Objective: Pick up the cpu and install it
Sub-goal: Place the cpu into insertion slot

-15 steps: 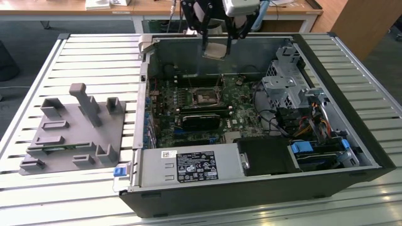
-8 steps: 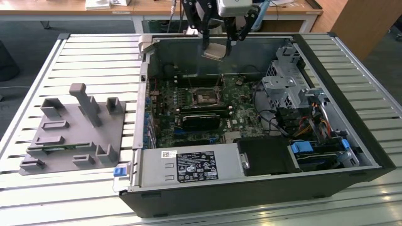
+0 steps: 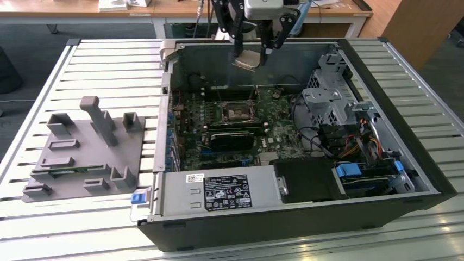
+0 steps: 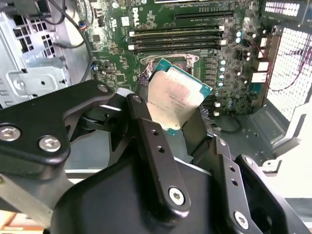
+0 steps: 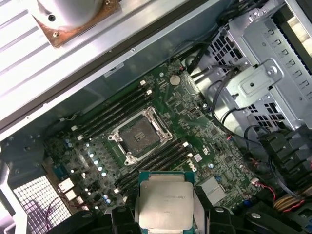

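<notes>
My gripper (image 3: 249, 56) hangs above the back of the open computer case, shut on the cpu (image 3: 245, 60), a flat square chip with a silver metal top. In both wrist views the cpu (image 4: 174, 95) (image 5: 164, 199) sits clamped between the two black fingers (image 4: 141, 122), tilted, well above the green motherboard (image 5: 161, 97). The empty square socket (image 5: 138, 136) with its metal frame lies on the board below and ahead of the chip; in the exterior view the socket (image 3: 236, 110) is nearer the camera than the gripper.
The case (image 3: 290, 217) lies on a slatted metal table (image 3: 108, 60). A grey fixture plate with upright blocks (image 3: 83, 149) stands at the exterior view's left. A metal drive cage (image 3: 330, 103) and cable bundles (image 3: 359, 144) fill the case's right side; the power supply (image 3: 217, 193) sits at the front.
</notes>
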{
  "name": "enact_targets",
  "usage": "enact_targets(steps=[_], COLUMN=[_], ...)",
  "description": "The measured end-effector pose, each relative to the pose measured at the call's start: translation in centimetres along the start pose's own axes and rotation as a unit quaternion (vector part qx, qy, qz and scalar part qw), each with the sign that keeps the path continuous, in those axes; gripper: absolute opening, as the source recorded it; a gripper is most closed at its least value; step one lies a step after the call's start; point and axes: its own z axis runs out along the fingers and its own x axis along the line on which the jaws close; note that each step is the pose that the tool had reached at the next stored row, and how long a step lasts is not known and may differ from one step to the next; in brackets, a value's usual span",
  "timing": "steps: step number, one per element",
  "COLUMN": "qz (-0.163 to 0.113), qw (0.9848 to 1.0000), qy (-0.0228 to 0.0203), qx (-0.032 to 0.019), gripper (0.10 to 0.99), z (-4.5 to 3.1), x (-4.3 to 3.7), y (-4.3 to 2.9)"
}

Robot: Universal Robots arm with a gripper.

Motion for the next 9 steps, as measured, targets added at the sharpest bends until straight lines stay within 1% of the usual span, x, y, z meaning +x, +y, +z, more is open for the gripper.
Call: enact_targets(steps=[5, 9], qz=[0.023, 0.041], qw=[0.9997, 0.9992], qy=[-0.0012, -0.0022], qx=[0.0007, 0.0013], gripper=[0.529, 0.529], z=[0.04, 0.07], x=[0.0, 0.0], y=[0.0, 0.0])
